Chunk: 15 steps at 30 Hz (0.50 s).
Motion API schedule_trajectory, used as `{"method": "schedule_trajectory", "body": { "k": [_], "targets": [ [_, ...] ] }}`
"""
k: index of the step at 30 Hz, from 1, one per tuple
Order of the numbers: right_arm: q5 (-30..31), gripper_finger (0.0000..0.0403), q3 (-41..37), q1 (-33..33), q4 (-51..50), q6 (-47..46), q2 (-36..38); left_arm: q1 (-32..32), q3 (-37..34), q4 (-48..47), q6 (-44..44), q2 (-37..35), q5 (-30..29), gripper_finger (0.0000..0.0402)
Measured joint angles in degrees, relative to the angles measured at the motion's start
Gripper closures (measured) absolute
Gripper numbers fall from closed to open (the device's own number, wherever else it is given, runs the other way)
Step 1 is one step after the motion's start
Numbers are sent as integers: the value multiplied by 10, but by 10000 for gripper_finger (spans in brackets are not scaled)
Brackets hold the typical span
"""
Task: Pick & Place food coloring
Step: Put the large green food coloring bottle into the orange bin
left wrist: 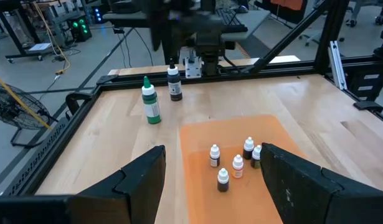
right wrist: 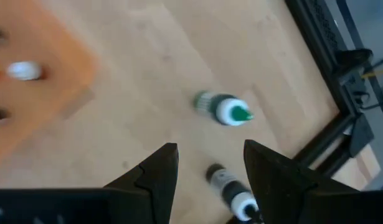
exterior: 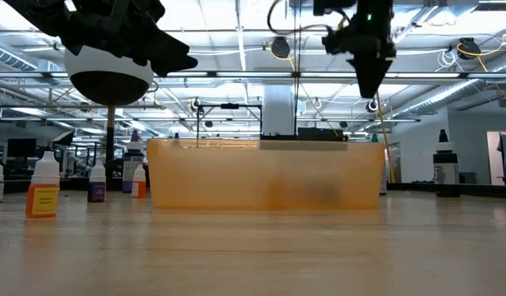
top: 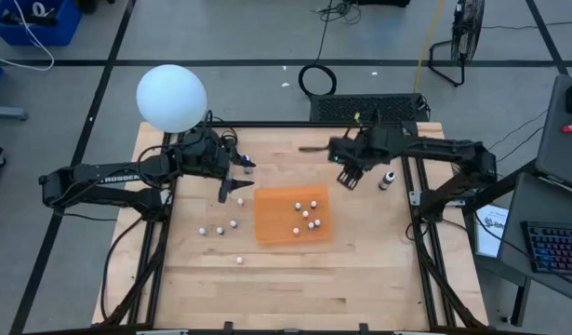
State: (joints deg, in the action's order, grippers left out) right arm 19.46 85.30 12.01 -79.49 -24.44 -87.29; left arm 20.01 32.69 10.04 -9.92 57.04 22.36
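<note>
Hovering my right gripper (top: 349, 180) fingers spread, empty, above 2 bottles (right wrist: 223, 109) at the bin's (top: 272, 212) 2 o'clock; left gripper (top: 232, 189) spread too.

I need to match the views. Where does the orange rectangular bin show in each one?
High view: orange rectangular bin at table centre.
Low view: wide orange band across the middle, seen side-on.
Left wrist view: lower centre, tiny bottles standing in it.
Right wrist view: blurred at the left edge.
Shared landmark: the light wooden tabletop under it.
</note>
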Motion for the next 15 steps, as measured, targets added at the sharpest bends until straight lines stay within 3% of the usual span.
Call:
{"method": "schedule_trajectory", "body": {
  "k": [4, 8, 15],
  "targets": [
    [-7, 232, -31, 60, 54, 41, -2, 0, 0, 0, 1, 0, 0, 144],
    [-74, 232, -65, 103, 102, 76, -6, 0, 0, 0, 1, 0, 0, 144],
    [-76, 232, -101, 154, 110, 100, -5, 0, 0, -8, -1, 0, 0, 144]
  ]
}}
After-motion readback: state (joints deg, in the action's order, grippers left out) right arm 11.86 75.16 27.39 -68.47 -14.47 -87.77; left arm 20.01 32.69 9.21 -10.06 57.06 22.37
